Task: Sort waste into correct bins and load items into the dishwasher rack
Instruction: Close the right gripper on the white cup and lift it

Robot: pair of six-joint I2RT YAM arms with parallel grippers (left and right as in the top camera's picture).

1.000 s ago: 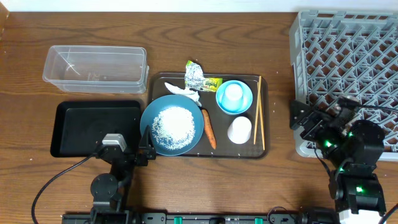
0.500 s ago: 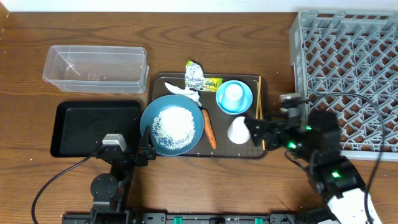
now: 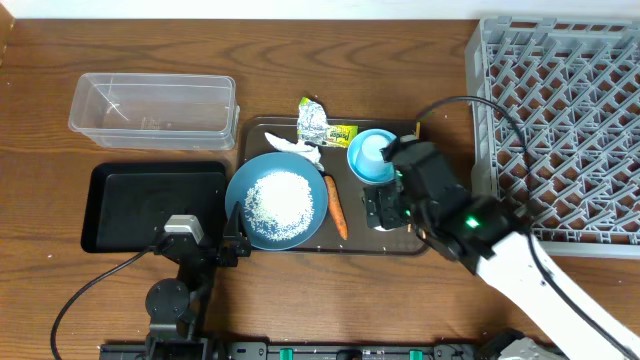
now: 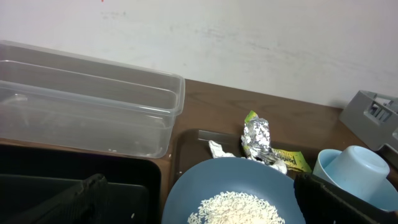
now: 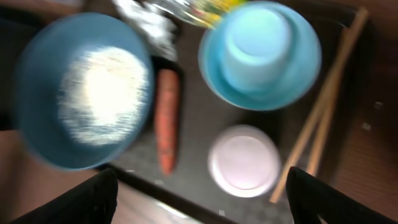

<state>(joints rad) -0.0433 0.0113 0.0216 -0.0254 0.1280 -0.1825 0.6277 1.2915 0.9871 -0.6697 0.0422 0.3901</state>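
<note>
Right wrist view: a pale pink cup [image 5: 244, 160] shows a round, flat top low in the frame. It stands on the dark brown tray [image 5: 193, 118], close to the tray's near rim. The chopsticks [image 5: 323, 106] lie just right of it. The carrot [image 5: 165, 118] lies to its left with bare tray between, and the light blue bowl [image 5: 261, 56] sits above. The right claw [image 5: 202, 177] hangs over the cup, fingers spread wide. The left claw [image 4: 205, 199] is spread too, beside the blue plate [image 4: 236, 193]. Overhead, the rack [image 3: 560, 120] fills the right edge of the counter [image 3: 40, 60].
</note>
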